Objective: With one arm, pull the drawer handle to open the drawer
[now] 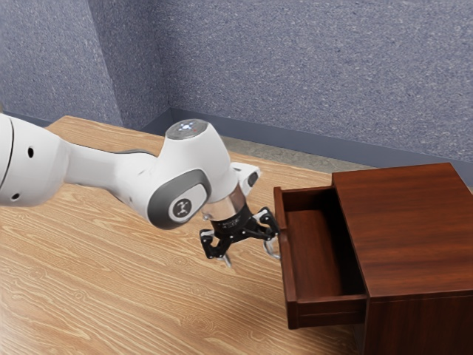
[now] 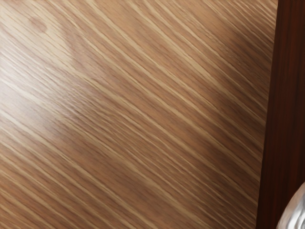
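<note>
A dark wooden cabinet stands on the table at the exterior view's right. Its drawer is pulled partly out, so the bare inside shows. My black gripper hangs just in front of the drawer's front panel, low over the table, with its fingers spread wide and open. One fingertip sits right by the panel where the handle is; the other points down at the table. In the wrist view the dark panel stands beside the hand, and a silvery piece of the handle shows at the corner.
The light wooden table stretches toward the exterior view's left and front. Grey walls stand behind it, with a strip of floor past the table's far edge.
</note>
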